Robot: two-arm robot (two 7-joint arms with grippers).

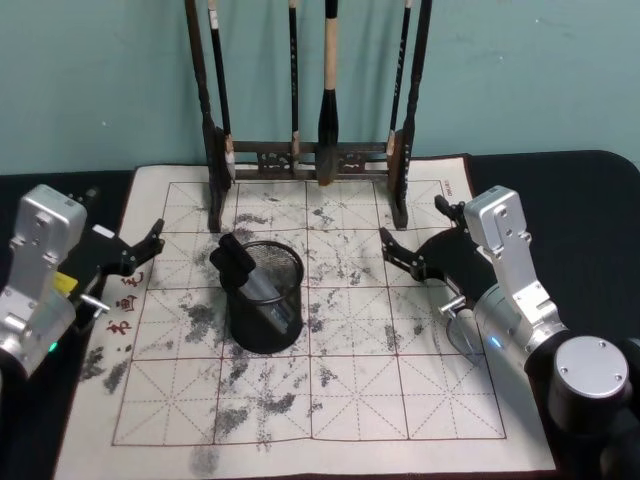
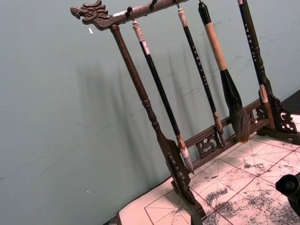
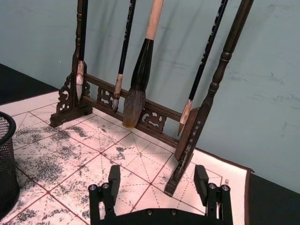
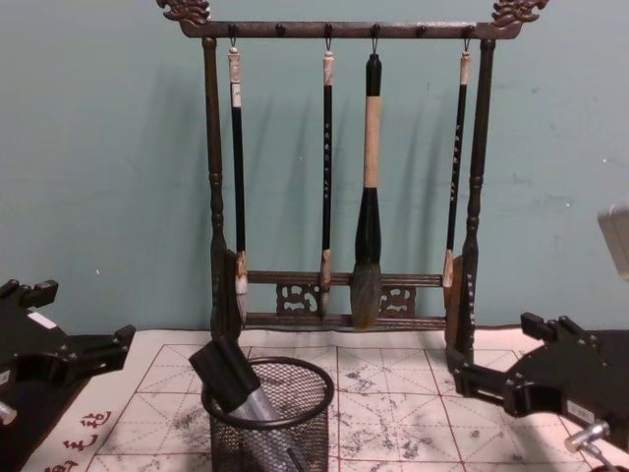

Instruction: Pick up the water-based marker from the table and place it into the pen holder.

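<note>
Marker [image 1: 245, 278] already inside pen holder [image 1: 264, 298], long axis tilted, black cap leaning up over the left rim. Lies between both grippers, a little nearer left gripper [image 1: 148, 246]; right gripper [image 1: 418, 245] near too, fingers spread and empty on both. Seen from the chest, cap above rim; from the head, mat [image 1: 400, 400] around.

My arms are silver-grey boxy links ending in matte black parts. The right pincer [image 3: 159, 185] has black fingers with small round screws, and a silver disc caps that arm's dark elbow. My left pincer [image 1: 145, 245] is black too.
</note>
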